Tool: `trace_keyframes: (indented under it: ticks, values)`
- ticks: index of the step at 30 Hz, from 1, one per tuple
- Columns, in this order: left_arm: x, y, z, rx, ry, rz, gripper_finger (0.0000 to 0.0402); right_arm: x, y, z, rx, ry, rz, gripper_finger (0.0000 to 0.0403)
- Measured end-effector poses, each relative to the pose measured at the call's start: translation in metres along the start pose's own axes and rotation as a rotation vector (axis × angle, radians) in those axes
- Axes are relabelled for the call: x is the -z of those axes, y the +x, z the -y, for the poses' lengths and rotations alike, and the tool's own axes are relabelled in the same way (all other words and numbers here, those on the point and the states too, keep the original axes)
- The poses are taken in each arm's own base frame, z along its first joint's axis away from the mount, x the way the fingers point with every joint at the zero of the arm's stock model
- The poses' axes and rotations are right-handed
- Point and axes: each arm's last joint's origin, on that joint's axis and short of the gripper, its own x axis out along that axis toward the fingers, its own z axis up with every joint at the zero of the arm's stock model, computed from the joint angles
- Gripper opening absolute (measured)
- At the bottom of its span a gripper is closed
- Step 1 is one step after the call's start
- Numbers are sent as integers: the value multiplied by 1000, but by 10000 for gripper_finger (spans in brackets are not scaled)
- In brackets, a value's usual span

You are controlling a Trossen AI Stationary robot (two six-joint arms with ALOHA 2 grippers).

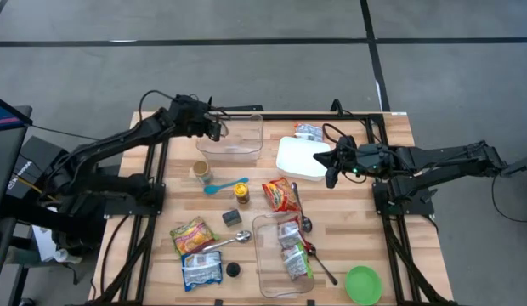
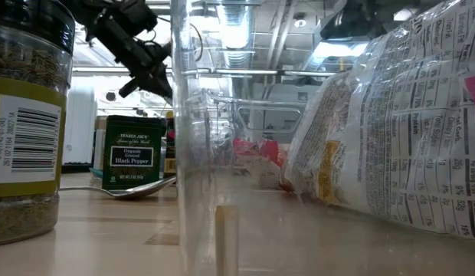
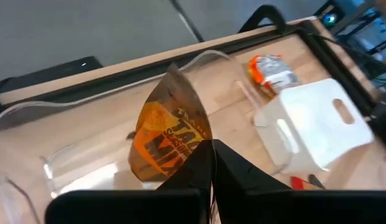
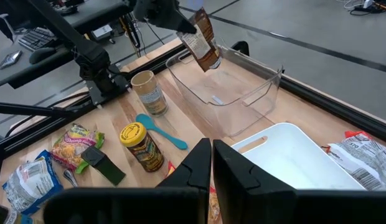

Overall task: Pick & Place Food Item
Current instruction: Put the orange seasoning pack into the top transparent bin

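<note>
Left end effector (image 4: 180,23): hovering over the clear bin (image 1: 231,136) at the far side of the desk (image 1: 348,221), fingers closed and pinching a brown and orange snack packet (image 3: 168,134) by one edge. The packet is hanging in the air above the bin's open top (not touching the bin floor, as far as the right wrist view shows).

Right end effector (image 1: 331,163): waiting over the near edge of the white tub (image 1: 299,158), fingers closed together and holding nothing.

Other stock lying on the desk: a red noodle packet (image 1: 282,195) just beside the tub, a second clear bin (image 1: 282,254) holding wrapped items, a green bowl (image 1: 363,284), a blue spoon (image 1: 224,186), a yellow-lidded jar (image 4: 141,147), and a small tan-topped jar (image 1: 201,172).
</note>
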Motion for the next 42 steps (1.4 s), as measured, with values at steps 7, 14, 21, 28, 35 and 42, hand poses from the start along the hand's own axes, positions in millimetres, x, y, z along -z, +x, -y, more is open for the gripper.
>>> trace_keyframes:
  ticks: [7,14,21,28,35,42]
  values:
    - [3,19,-10,-64,-20,-53,0,0,0,0,1,-34,0,11]
    - [7,31,-14,-98,-22,-94,0,0,0,0,0,-34,1,11]
    - [10,33,-18,-196,-55,-78,0,0,0,0,1,-34,1,11]
    - [12,31,-25,-246,-74,-109,0,0,0,0,1,-34,1,11]
    - [12,31,-26,-249,-82,-112,0,0,0,0,1,-34,1,11]
    - [12,31,-26,-251,-83,-114,0,0,0,0,1,-35,0,11]
